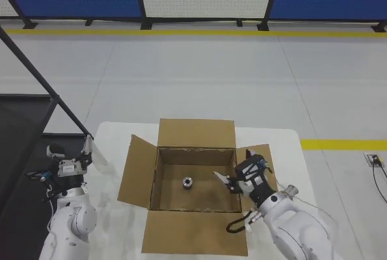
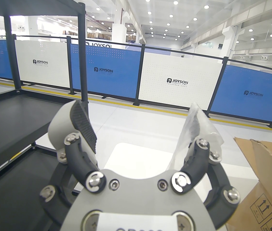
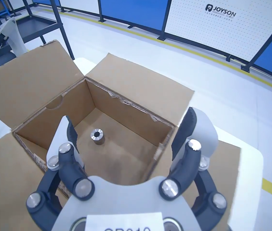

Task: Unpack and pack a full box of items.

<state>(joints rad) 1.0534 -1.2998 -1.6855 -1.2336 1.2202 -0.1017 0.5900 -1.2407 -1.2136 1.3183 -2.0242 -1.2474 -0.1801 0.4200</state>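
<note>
Box: I have the box (image 1: 196, 156) open on the desk (image 1: 271, 140), all four flaps folded out

Ring: one small metal ring (image 3: 97, 135) stands on the box floor near the middle, apart from every wall

Right tool: the right tool (image 3: 128, 115) is released, jaws spread wide, hanging over the box's right rim and aimed sideways toward the ring

Left tool: the left tool (image 2: 136, 114) is also released, well to the left of the box over the desk edge, close to the black shelf (image 2: 17, 121)

Bag: a clear bag (image 2: 198, 126) clings to one finger of the left tool though nothing clamps it

Risk, bag: I judge the film may stay stuck to the pad, then drop off at a bad place or get pinched into my next grasp, spoiling the grip

Risk, rim: if I send the right tool down from where it hangs, the outer finger could catch the right wall or flap and shove the whole box across the desk

Risk, ring: it is short, smooth and round, so a slightly off-centre close could squirt it sideways or tip it rolling toward a corner that is harder to reach

Risk, shelf: swinging the left arm further from the box could clip the shelf post
</note>
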